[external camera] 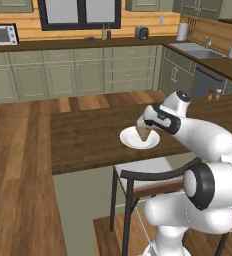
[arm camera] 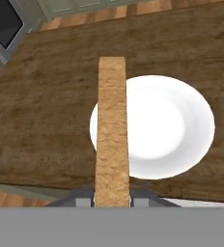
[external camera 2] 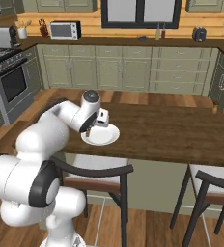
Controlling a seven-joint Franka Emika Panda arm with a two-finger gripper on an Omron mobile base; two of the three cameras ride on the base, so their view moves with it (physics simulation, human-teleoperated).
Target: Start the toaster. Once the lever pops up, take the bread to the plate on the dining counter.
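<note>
White and round, the plate [arm camera: 181, 130] lies on the dining counter [arm camera: 46, 111], near its front edge. We see our gripper [external camera: 142, 131] clamped on the bread [arm camera: 112, 130], which it holds edge-on above the left part of the plate. Whether the slice touches the plate, we cannot tell. Far behind, the toaster [external camera: 141, 33] stands on the back worktop [external camera: 63, 44].

Two dark-framed stools [external camera 2: 97, 176] stood at the counter's near side — a microwave [external camera 2: 65, 30], sink [external camera: 198, 51] and oven range [external camera 2: 10, 84] lined the walls.
</note>
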